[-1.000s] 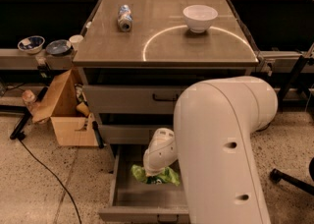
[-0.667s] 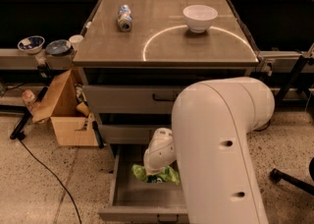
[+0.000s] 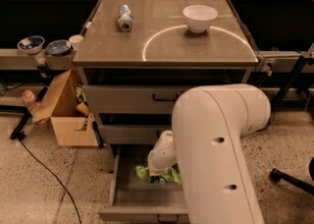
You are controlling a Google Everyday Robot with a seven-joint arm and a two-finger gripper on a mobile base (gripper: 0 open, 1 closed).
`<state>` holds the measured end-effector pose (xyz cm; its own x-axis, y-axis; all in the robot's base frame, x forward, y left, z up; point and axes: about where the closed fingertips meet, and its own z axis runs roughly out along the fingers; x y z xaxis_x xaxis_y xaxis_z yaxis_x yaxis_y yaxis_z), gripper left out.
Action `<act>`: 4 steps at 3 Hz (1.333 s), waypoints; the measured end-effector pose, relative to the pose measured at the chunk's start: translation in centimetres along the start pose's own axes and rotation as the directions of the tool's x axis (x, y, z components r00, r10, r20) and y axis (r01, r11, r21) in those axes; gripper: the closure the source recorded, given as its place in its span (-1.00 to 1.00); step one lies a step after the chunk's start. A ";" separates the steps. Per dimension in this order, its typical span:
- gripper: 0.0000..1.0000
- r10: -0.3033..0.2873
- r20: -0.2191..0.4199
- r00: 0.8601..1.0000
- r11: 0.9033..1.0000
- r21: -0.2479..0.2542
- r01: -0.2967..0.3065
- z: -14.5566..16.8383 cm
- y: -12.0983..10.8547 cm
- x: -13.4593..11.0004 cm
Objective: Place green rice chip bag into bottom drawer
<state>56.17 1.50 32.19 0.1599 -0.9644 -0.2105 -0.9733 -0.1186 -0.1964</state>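
Note:
The bottom drawer [image 3: 128, 193] is pulled open at the foot of the grey cabinet. The green rice chip bag [image 3: 158, 175] lies inside it, near the middle, partly hidden by my arm. My gripper [image 3: 158, 168] reaches down into the drawer right over the bag, at the end of the white wrist. The big white arm segment [image 3: 221, 154] covers the drawer's right half.
A small printed can [image 3: 124, 17] lies on its side and a white bowl [image 3: 199, 17] stands on the cabinet top. Two shallower drawers [image 3: 132, 99] above are closed. An open cardboard box [image 3: 66, 115] sits on the floor left, with bowls on a shelf [image 3: 44, 47].
The arm has shifted slightly; the gripper and bag stay in the drawer at nearly the same place.

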 end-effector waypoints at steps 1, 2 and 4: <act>1.00 0.037 0.095 0.995 0.999 -0.027 -0.034 2.1 1.8 -1.0; 1.00 0.169 0.185 0.968 0.984 -0.090 -0.154 3.5 2.6 -1.7; 1.00 0.227 0.335 0.915 0.965 -0.202 -0.166 4.1 0.5 -1.0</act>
<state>56.16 3.33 28.38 -0.0195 -0.8298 -0.5578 -0.9993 -0.0024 0.0386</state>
